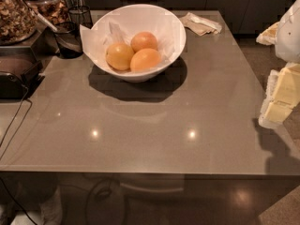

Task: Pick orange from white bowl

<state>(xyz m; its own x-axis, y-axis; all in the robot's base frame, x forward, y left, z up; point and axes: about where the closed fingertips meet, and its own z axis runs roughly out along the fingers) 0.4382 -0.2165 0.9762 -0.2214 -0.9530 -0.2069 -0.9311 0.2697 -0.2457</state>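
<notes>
Three oranges (145,59) in one white bowl (137,74); hand (281,97) right edge.

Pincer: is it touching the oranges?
Apart. The camera view shows the pincer at the right edge, a wide stretch of table between it and the oranges in the bowl.

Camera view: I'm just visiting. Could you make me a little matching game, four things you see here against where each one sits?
Things:
1 oranges
2 dark glass cup
3 folded napkin
4 gripper

Places:
A at the right edge of the table
B inside the white bowl
C far side of the table, right of the bowl
D just left of the bowl

Pairs: 1-B, 2-D, 3-C, 4-A
</notes>
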